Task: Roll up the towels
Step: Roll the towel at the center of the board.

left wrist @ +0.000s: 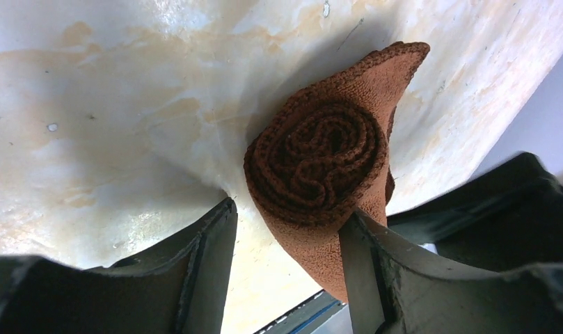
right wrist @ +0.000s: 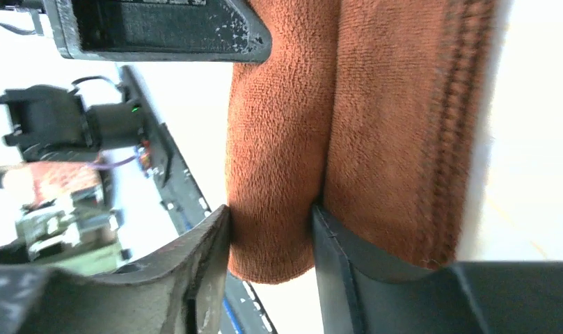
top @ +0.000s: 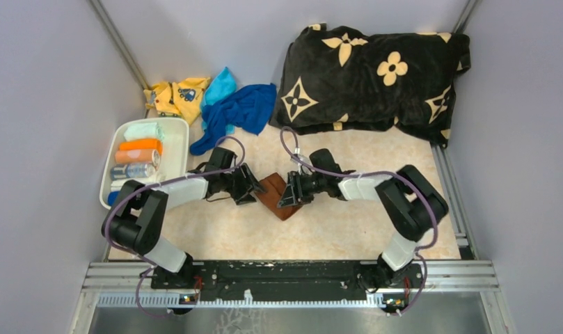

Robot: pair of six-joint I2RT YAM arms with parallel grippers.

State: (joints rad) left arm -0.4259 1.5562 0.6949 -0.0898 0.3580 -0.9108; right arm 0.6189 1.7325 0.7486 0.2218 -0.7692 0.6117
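1. Brown towel (top: 278, 197): it lies at the middle of the table, between my two grippers, and is wound into a thick roll.
2. Left gripper (top: 254, 188): its jaws stand apart at the roll's left end. One finger touches the roll, and I cannot tell whether the other does.
3. Right gripper (top: 290, 191): clamped on a fold of the towel at the right end.
4. Table (top: 334, 229): beige and mottled, with pale stains.
5. White bin (top: 175, 125): it sits at the left edge and holds rolled towels, among them a green one and an orange one.
6. Blue cloth (top: 240, 111) and yellow cloth (top: 174, 94): loose heaps at the back left.
7. Black pillow (top: 376, 76): cream flower pattern, at the back right.
8. Grey walls (top: 49, 104) stand on three sides.
9. Left wrist view only: the spiral end of the brown towel (left wrist: 313, 160), with a loose corner standing off it above the left gripper (left wrist: 289, 212).
10. Right wrist view only: the fuzzy pile and stitched hem of the brown towel (right wrist: 397, 125), and one bulge pinched in the right gripper (right wrist: 271, 212).
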